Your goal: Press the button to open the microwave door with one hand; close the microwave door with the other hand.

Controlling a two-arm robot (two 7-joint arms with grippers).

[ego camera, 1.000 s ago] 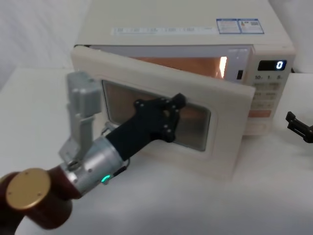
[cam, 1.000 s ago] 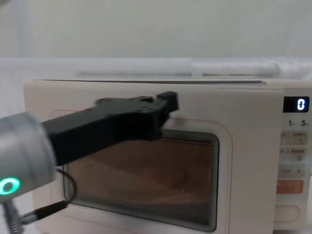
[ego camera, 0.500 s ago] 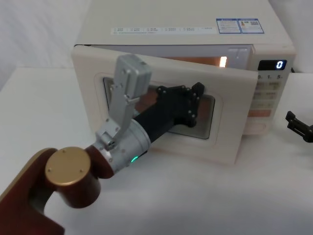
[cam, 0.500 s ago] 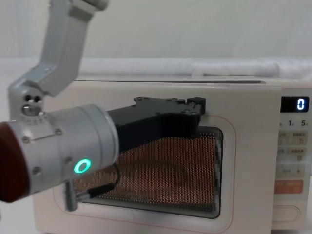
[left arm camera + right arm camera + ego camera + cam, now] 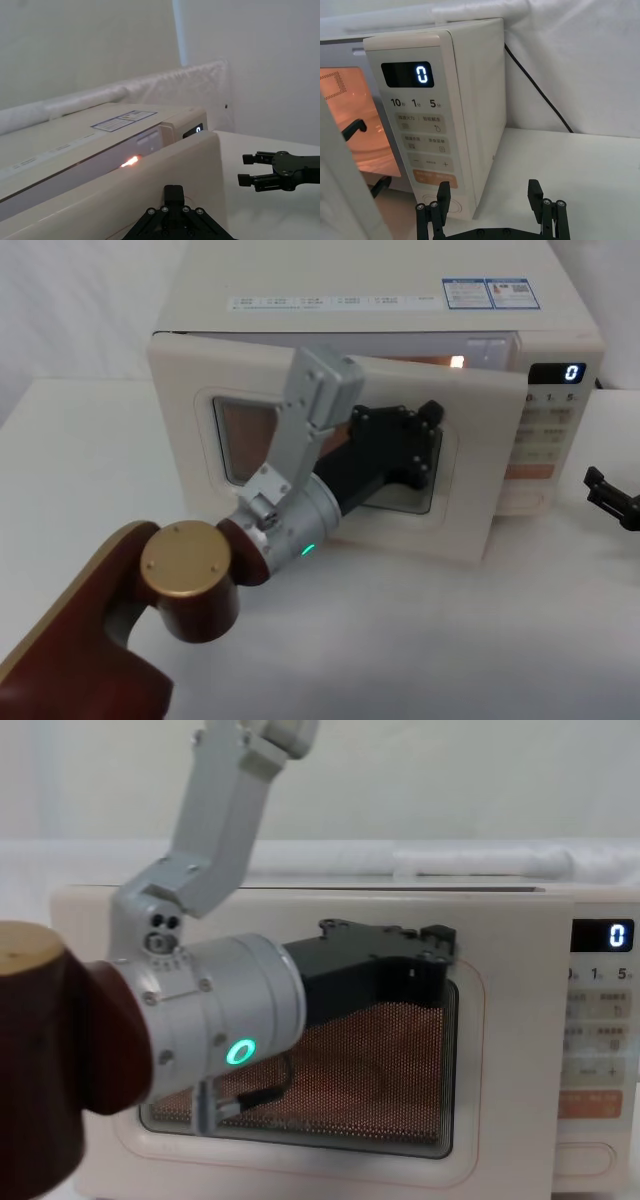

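Pushing the door [image 5: 470, 475] toward shut: left gripper [image 5: 425, 435] flat against glass (finger state unclear). Right gripper [image 5: 490, 212] parked, spread, empty, near button [image 5: 436, 204].

The microwave [image 5: 380, 310] is sitting on the desk [image 5: 90, 470] toward the far side, its control panel [image 5: 545, 435] lying at the right end. The microwave door [image 5: 190, 385], hinged at the left, is standing slightly ajar, its right edge swung a little nearer than the panel. The left tool [image 5: 425, 435] is resting against the door's window [image 5: 400, 1070], its arm reaching in from the near left. The button [image 5: 590, 1157] is lying at the panel's bottom. The right tool [image 5: 610, 495] is hovering to the right of the microwave, apart from it.
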